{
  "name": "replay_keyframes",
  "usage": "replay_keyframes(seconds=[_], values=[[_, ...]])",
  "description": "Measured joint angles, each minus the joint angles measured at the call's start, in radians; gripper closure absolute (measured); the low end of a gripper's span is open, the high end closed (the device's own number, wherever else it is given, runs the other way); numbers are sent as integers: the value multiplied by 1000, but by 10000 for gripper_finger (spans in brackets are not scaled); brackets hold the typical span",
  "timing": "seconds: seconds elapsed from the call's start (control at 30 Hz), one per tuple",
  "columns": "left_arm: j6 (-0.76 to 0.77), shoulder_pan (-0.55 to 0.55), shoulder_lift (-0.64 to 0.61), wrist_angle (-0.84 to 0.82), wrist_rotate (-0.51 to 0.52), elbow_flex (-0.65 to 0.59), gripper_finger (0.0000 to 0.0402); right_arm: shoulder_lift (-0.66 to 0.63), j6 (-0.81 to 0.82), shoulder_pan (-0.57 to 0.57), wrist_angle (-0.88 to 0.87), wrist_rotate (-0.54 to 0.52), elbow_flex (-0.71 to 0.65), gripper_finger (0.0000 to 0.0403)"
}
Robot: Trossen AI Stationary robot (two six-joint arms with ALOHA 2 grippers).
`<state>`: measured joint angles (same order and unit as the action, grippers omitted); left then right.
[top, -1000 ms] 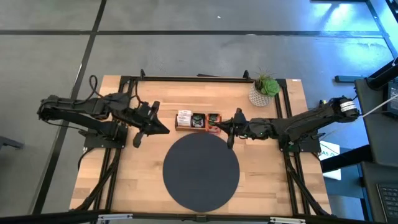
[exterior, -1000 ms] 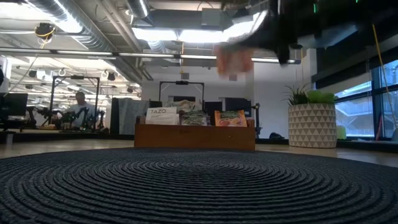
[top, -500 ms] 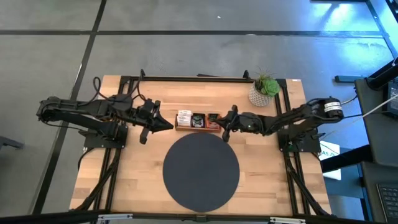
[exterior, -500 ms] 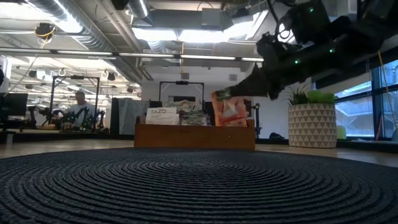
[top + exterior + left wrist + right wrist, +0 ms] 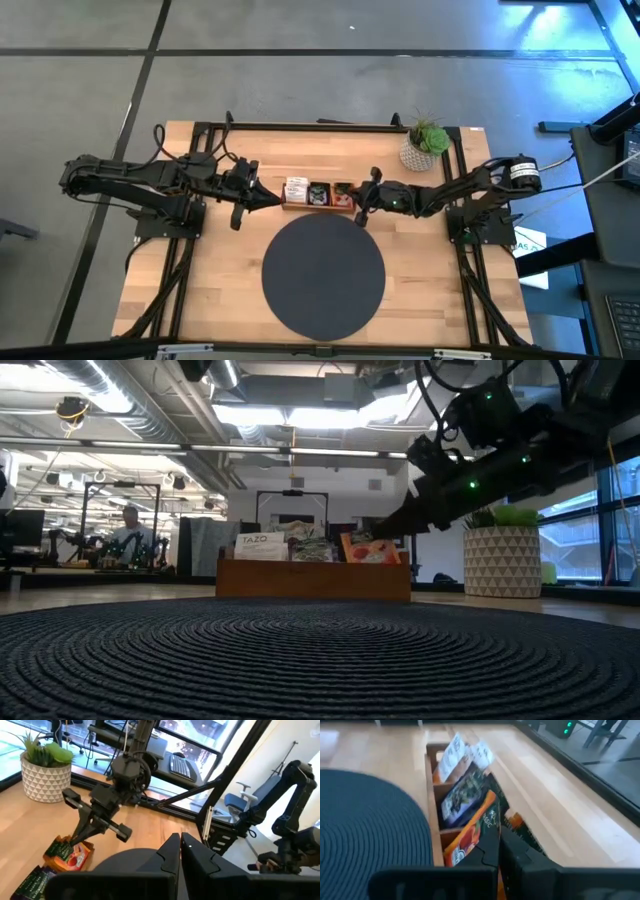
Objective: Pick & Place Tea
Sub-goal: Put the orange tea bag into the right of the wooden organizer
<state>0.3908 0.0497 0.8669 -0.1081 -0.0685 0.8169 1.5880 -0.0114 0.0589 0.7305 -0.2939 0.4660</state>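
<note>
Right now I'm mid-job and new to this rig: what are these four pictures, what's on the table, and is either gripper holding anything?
Two dark robot arms work at a wooden table. One picture looks straight down, one looks level across the mat, and one comes from each arm's wrist. On the table are the round dark mat, a wooden tray of tea sachets and a potted plant. The right gripper is at the tray's right end, shut on an orange sachet that stands in or just above the last compartment. The left gripper is shut and empty beside the tray's left end.
</note>
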Motion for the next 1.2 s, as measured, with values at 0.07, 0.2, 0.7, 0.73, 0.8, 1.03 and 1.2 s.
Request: replay_keyframes(seconds=[0.07, 0.2, 0.7, 0.73, 0.8, 1.03, 1.2], values=[[-1, 0, 0, 0, 6, 0, 391, 10, -24, -1, -4, 0, 0, 396], [0, 0, 0, 0, 46, 0, 387, 44, -46, -4, 4, 15, 0, 396], [-3, 0, 0, -4, 62, 0, 387, 81, 61, -4, 49, 57, 0, 396], [-2, 0, 0, -4, 62, 0, 387, 81, 59, -4, 50, 65, 0, 395], [-2, 0, 0, -4, 62, 0, 387, 81, 60, -4, 50, 89, 0, 389], [-3, 0, 0, -7, 61, 0, 391, 37, 115, -5, 34, 116, -1, 324], [-3, 0, 0, -26, 60, 0, 387, -66, 104, -4, -67, 115, -1, 286]])
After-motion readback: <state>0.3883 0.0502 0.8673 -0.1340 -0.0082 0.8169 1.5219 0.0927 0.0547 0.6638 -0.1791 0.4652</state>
